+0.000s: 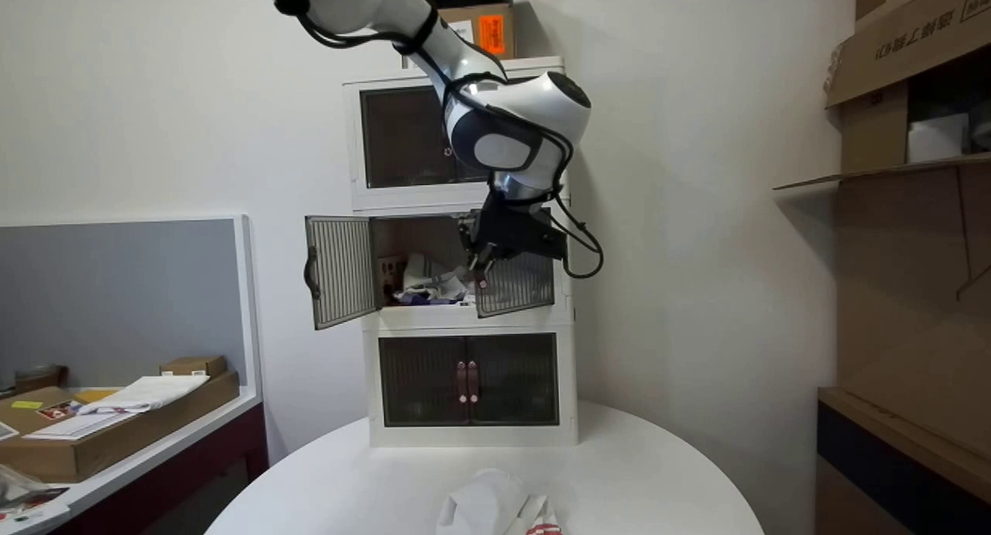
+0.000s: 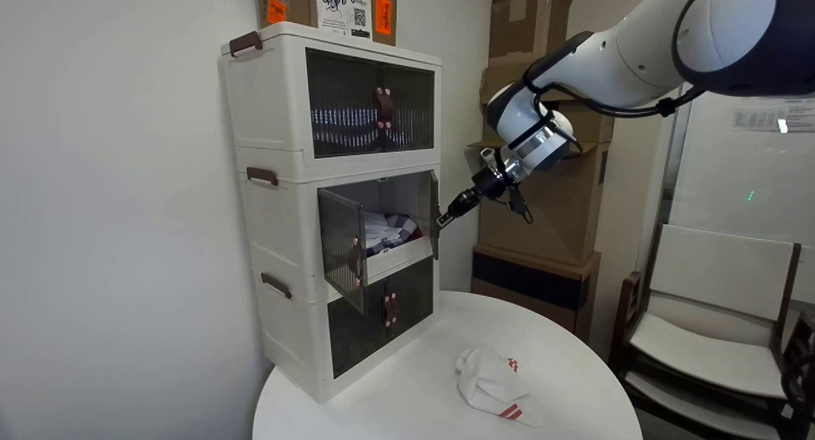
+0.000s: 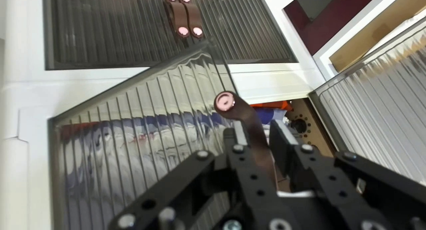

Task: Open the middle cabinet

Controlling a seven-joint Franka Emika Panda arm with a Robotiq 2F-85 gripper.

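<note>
In an exterior view the arm [image 2: 611, 64] slants down from the upper right, its wrist [image 2: 531, 148] pointing down at the middle cabinet [image 2: 280, 227], stacked between an upper unit [image 2: 264, 102] and a lower unit [image 2: 290, 344] on the bench [image 2: 586, 389]. The two doors [image 1: 341, 272] stand swung out; the gripper [image 3: 259, 128] has its fingers [image 3: 279, 146] parted on either side of one door's brown handle [image 3: 248, 114], contact unclear

The arm [image 1: 467, 61] slants from the top left to the upper centre in an exterior view. In an exterior view the wrist [image 2: 541, 148] tilts down leftward, right of centre. In the wrist view the gripper [image 3: 262, 133] sits at lower right, its jaws side by side with a gap between them.
</note>
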